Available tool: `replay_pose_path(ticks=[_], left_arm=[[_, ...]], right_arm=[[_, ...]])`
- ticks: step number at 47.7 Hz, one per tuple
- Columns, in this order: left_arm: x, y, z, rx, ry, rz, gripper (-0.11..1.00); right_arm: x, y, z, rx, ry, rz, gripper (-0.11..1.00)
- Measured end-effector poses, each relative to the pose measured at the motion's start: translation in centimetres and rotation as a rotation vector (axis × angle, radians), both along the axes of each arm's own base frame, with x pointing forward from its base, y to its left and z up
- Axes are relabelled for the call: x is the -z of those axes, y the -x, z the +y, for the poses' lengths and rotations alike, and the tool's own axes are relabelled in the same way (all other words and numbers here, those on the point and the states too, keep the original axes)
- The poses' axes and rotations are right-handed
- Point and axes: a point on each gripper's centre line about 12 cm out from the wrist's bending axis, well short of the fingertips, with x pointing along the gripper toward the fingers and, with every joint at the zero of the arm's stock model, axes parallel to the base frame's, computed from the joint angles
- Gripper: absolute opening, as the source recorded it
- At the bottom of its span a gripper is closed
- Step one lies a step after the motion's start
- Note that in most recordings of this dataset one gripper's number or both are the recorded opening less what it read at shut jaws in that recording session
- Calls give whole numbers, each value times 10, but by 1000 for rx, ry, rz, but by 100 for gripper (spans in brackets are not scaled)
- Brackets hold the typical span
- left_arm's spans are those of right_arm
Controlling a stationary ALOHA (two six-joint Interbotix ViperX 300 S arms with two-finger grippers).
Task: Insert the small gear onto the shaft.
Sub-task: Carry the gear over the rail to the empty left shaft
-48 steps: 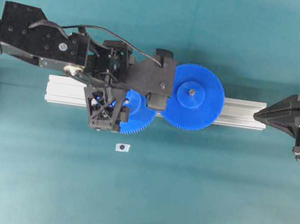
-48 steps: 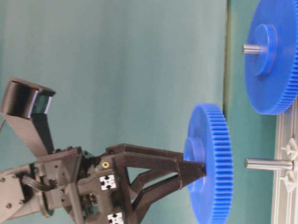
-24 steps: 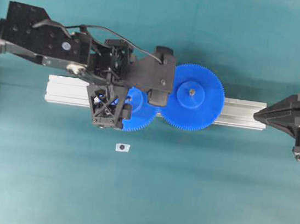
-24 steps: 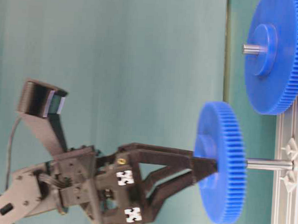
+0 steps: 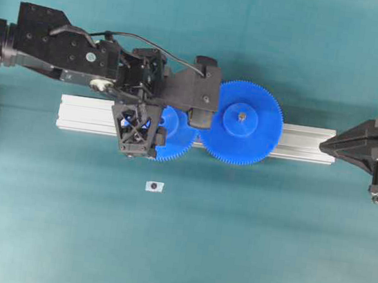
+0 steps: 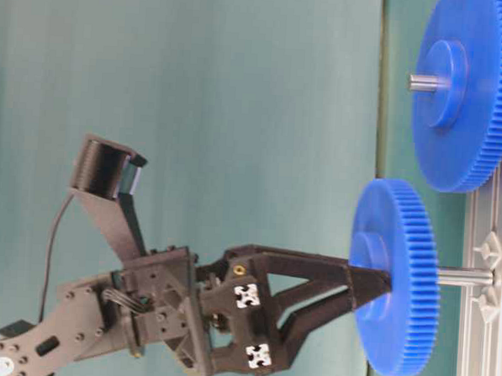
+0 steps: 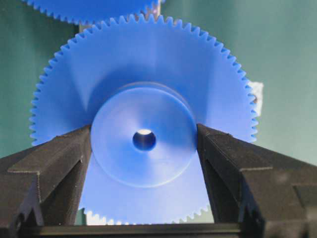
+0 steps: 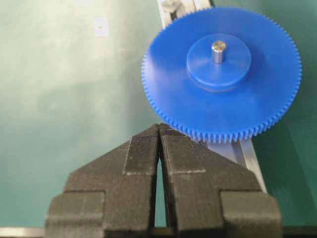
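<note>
The small gear is being carried by its raised hub, and the shaft is entering its centre hole: in the table-level view the pin's silvery length shows only between the gear's back face and the aluminium rail, so the gear appears partly threaded on but not yet seated against the rail. The left gripper is clamping the hub from both sides, its two black fingers pressing the hub's round wall. Gripping the hub rather than the toothed rim is leaving the bore open, and the wrist view is looking straight through that hole, which probably helps keep the bore in line with the pin. It is also leaving the teeth free on the side where the gear is coming in beside the wider blue gear, which sits just to its right on the rail with a grey pin tip at its centre; from overhead the two rims are meeting or overlapping, and whether the teeth are engaging cannot be told.

The right gripper is waiting at the rail's right end, well apart from the small gear, with its jaws pressed together on nothing. A small white tag is lying on the teal table, near the rail.
</note>
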Motion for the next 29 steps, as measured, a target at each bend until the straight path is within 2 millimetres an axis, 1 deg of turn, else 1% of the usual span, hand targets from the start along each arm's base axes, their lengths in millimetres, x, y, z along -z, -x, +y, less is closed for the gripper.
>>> replay_pose_path(ticks=[12,27,29], left_arm=[[12,2,0,1,0,-3,70],[17,2,5,-8,-4,-27,70],[20,3,6,-15,-1,-20,70]], right_arm=[[0,0,0,0,1,0,7],[0,0,0,1,-1,0,7],[0,0,0,-2,0,-2,7]])
